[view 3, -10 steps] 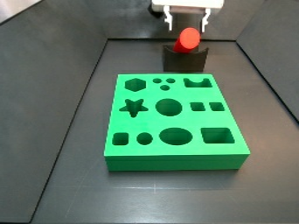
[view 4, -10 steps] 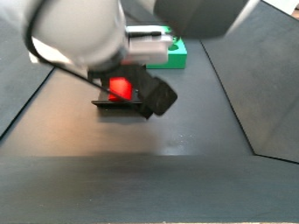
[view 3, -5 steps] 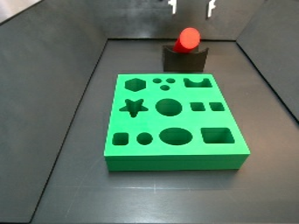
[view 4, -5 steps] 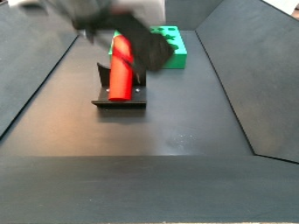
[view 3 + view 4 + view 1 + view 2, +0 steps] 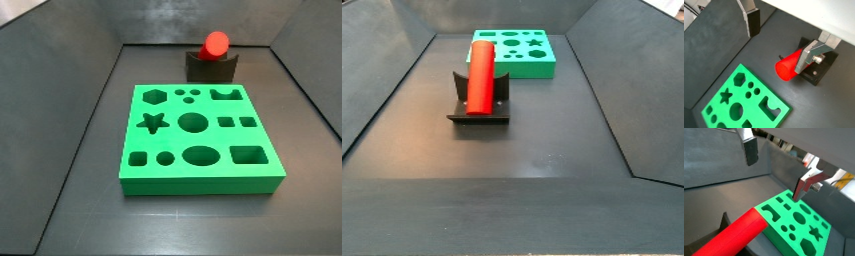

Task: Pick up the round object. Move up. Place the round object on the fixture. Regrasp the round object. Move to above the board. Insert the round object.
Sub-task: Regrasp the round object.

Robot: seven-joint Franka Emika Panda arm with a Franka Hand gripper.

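Observation:
The round object, a red cylinder peg (image 5: 214,43), lies in the notch of the dark fixture (image 5: 211,68) behind the green board (image 5: 201,187). In a side view the peg (image 5: 480,78) rests lengthwise across the fixture (image 5: 476,116), in front of the board (image 5: 516,68). My gripper (image 5: 777,47) is open and empty, high above the peg (image 5: 787,67) and the fixture (image 5: 819,73), touching neither. It also shows in a wrist view (image 5: 775,178) above the peg (image 5: 734,235) and the board (image 5: 777,235). Neither side view shows the gripper.
The board (image 5: 783,111) has several shaped holes: star, hexagon, circles, oval, squares. Dark sloping walls (image 5: 80,110) enclose the black floor (image 5: 516,160) on all sides.
My gripper has risen out of both side views. The peg stays lying on the fixture.

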